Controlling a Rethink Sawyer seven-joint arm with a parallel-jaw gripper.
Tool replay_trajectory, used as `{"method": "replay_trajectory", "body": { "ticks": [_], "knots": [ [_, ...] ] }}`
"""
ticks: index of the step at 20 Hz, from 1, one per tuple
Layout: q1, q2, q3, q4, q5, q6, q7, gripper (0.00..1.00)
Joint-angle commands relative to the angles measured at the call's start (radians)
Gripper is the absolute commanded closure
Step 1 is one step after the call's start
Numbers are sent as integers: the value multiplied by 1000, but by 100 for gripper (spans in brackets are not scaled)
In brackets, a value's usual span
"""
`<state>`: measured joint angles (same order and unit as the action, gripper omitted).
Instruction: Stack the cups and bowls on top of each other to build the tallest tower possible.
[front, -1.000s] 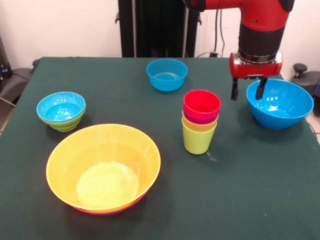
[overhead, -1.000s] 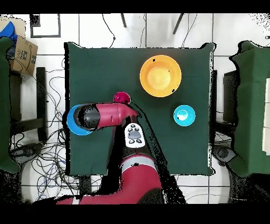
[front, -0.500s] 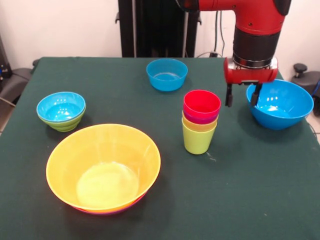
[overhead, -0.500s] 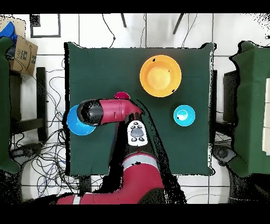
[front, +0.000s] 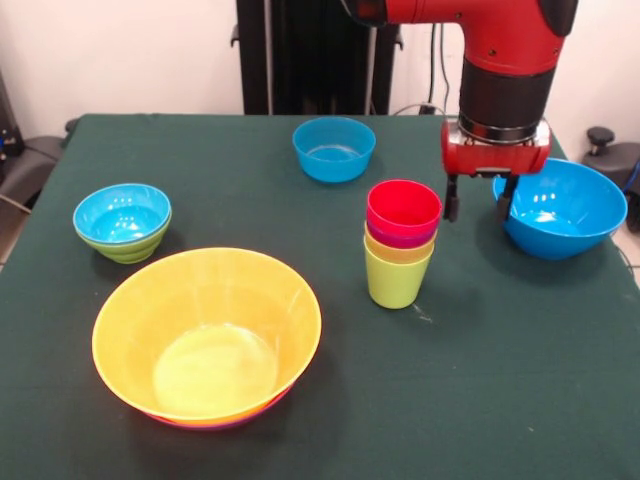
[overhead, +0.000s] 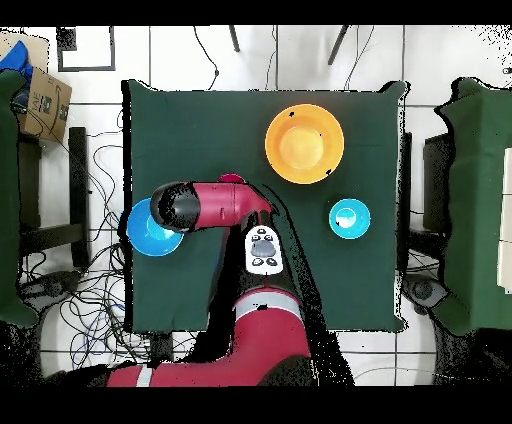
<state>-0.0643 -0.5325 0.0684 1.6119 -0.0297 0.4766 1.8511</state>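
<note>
Cups (front: 402, 243) stand nested in one column near the middle of the bench (front: 500, 380), lime green lowest, then yellow, purple and red on top; this is the tower so far. Just above and between that column and the large blue bowl (front: 562, 208) hangs the tool (front: 479, 199), its two dark fingers spread apart and holding nothing. These look like thin glossy plastic pieces: light, fairly stiff, slippery, so I judge a pinch across a rim wall is the best hold, one finger inside and one outside. The big blue bowl's near rim is closest. Knocking the light column is the main risk. Further out sit a small blue bowl (front: 334, 148) towards the back, another blue bowl nested in the small green bowl (front: 123, 222), and the large yellow-orange bowl (front: 207, 335) resting on something purple
</note>
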Motion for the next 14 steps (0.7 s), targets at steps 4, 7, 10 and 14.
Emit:
{"method": "replay_trajectory", "body": {
  "ticks": [4, 7, 10, 14],
  "knots": [
    [18, 39, 82, -63, 72, 121, 118, 0],
    [27, 16, 74, -59, 85, 161, 125, 0],
    [36, 7, 67, -60, 97, 184, 130, 0],
    [56, -10, 42, -82, 99, 241, 137, 0]
  ]
}}
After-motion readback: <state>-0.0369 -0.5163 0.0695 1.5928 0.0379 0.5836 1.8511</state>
